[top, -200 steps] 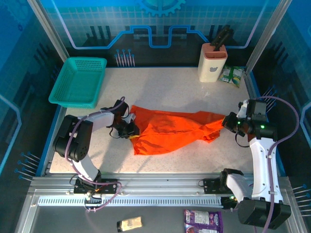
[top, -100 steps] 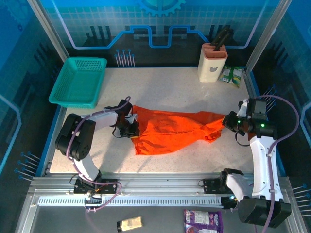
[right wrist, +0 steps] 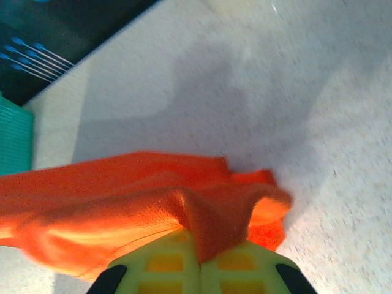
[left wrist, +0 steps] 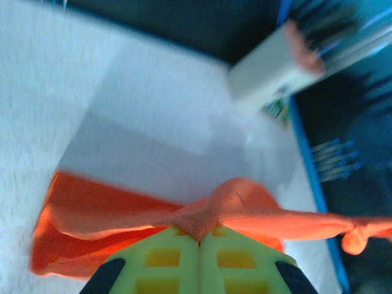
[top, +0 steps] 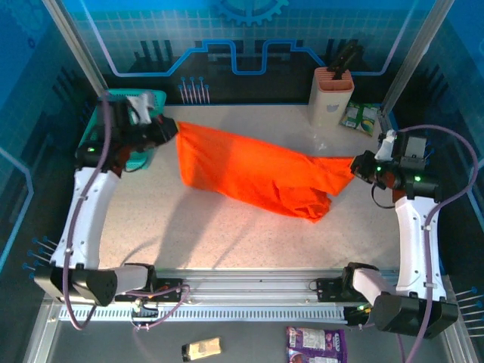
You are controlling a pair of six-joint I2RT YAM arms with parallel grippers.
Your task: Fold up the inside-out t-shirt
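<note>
The orange t-shirt (top: 249, 170) hangs stretched between both arms above the table, sagging low in the middle. My left gripper (top: 172, 130) is raised at the back left, shut on the shirt's left end. My right gripper (top: 355, 168) at the right pinches the other end. In the left wrist view the shut gripper (left wrist: 200, 240) has a fold of the t-shirt (left wrist: 239, 205) nipped between its yellow-green fingers (left wrist: 165, 260). In the right wrist view the shut gripper (right wrist: 199, 257) has the cloth (right wrist: 122, 196) bunched at its tips.
A teal mesh basket (top: 121, 98) sits at the back left, right behind the left arm. A cream knife block (top: 331, 94) and a green packet (top: 361, 117) stand at the back right. Blue rails edge the table.
The left gripper shut on the shirt's left end and lifted it up and back towards the basket. The shirt rose and spread out. The right gripper rose slightly.
</note>
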